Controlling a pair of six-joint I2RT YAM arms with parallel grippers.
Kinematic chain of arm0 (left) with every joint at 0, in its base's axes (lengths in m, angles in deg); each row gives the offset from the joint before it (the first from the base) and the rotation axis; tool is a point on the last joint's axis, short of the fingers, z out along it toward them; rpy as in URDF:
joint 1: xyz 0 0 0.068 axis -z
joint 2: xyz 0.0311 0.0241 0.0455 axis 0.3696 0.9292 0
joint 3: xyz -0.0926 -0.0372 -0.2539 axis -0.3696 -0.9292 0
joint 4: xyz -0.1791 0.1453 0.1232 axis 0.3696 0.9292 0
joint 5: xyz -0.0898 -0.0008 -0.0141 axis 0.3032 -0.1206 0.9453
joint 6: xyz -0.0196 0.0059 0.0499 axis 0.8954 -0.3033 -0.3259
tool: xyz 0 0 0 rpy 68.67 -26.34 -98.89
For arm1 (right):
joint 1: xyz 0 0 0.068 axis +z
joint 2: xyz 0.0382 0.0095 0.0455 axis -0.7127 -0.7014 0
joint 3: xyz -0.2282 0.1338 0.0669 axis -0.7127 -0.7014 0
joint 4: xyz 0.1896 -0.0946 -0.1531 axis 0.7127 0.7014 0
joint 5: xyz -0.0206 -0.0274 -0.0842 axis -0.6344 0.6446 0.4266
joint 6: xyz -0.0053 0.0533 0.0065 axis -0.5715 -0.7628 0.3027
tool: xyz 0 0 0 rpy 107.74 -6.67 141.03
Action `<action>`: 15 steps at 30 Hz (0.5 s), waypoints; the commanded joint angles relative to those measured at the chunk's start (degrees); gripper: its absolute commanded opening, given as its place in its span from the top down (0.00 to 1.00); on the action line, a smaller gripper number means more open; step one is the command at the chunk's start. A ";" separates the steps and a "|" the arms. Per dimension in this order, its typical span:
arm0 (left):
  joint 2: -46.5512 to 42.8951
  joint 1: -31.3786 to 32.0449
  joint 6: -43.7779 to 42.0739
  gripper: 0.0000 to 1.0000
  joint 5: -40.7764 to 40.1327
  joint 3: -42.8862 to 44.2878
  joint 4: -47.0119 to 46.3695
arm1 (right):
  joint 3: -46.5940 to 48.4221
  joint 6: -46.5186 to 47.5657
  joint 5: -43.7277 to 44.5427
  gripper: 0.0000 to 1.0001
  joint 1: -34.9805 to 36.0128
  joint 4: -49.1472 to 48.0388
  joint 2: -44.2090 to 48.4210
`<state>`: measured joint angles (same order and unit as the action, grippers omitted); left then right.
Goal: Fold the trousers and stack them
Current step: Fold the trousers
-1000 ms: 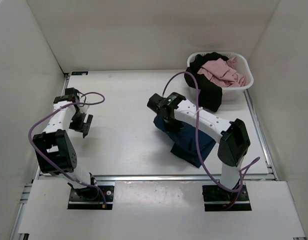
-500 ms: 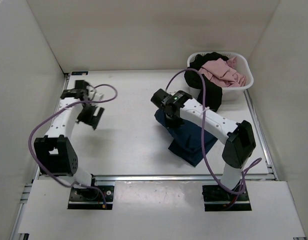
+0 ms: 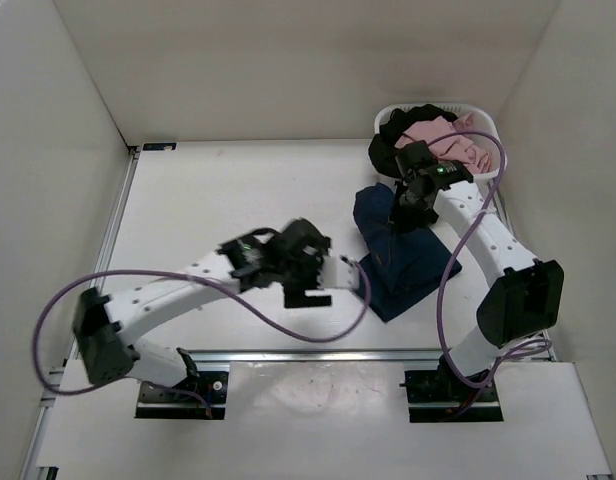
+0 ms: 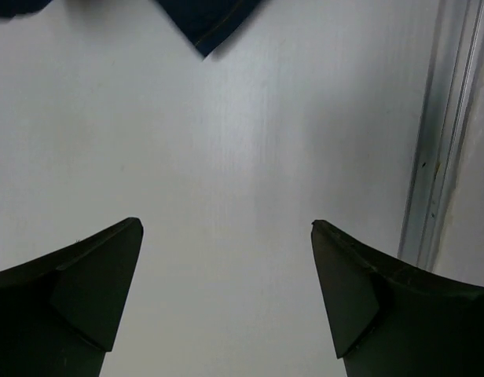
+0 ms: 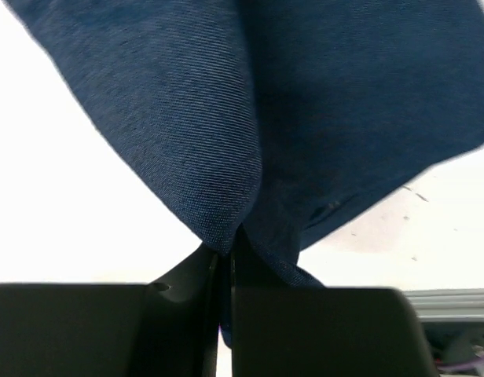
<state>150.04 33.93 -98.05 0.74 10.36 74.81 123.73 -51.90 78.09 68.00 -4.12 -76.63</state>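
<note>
A: Trousers point(image 3: 400, 262), where?

B: On the table point(image 3: 218, 190), right of centre, in a rumpled dark navy heap. Far end raised off the surface, bunched up just beside the white laundry basket point(image 3: 493, 170) at the far right corner.

A: Raised by what?

B: Right gripper point(image 5: 226, 263). Clamped tight on a fold of the denim. From the wrist view, cloth hanging in two sheets either side of the pinch, twill weave plain to see, white table showing past both edges.

A: And the left gripper point(image 4: 226, 228)?

B: Spread wide, holding nothing. Hovering over bare table just left of the heap's near corner; blurred from above. From its own camera, only a pointed tip of navy cloth at the upper edge, stitched along the hem, well clear of both fingers point(image 4: 85, 290). Metal rail point(image 4: 434, 157) down the right side of that view.

A: Anything in the basket?

B: A pink garment point(image 3: 448, 148) and a black one point(image 3: 413, 120), the black one spilling over the rim on the left. Denim and basket touching or merely close, impossible to tell from above. Purple cable point(image 3: 308, 340) looping off each arm. White walls point(image 3: 288, 60) on three sides.
</note>
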 commanded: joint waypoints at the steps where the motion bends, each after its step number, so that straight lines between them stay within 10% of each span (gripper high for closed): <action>1: 7.29 9.38 -2.62 0.00 -3.88 -3.27 -15.30 | -1.48 0.06 -7.28 1.00 -2.76 -4.44 1.40; 15: 32.17 11.02 -7.46 0.00 -2.32 -0.10 -34.77 | -3.06 1.20 -11.86 1.00 -8.83 -6.99 2.54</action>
<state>181.51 46.63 -103.67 -1.97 10.99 46.16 120.89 -51.99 68.08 61.07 -8.80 -76.57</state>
